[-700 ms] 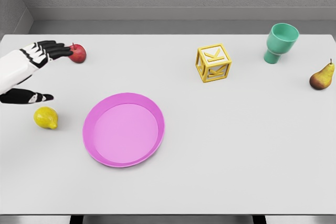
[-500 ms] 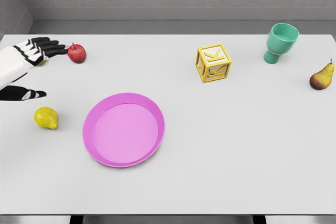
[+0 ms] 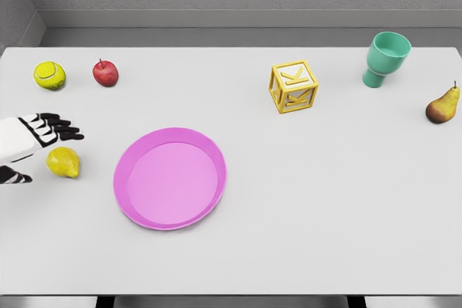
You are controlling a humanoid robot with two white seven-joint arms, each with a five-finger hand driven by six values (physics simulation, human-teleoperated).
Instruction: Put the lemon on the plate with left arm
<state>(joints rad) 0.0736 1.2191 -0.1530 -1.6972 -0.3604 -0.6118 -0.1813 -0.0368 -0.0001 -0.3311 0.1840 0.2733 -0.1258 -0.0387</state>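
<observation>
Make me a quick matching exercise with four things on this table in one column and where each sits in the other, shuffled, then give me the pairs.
Things:
1. lemon
2. pear
3. tennis ball
4. letter block

Places:
A. far left corner, beside the apple
B. right edge of the table
C. left of the pink plate, by the left hand
D. back centre, left of the green cup

Pairs: 1-C, 2-B, 3-A, 4-D
</observation>
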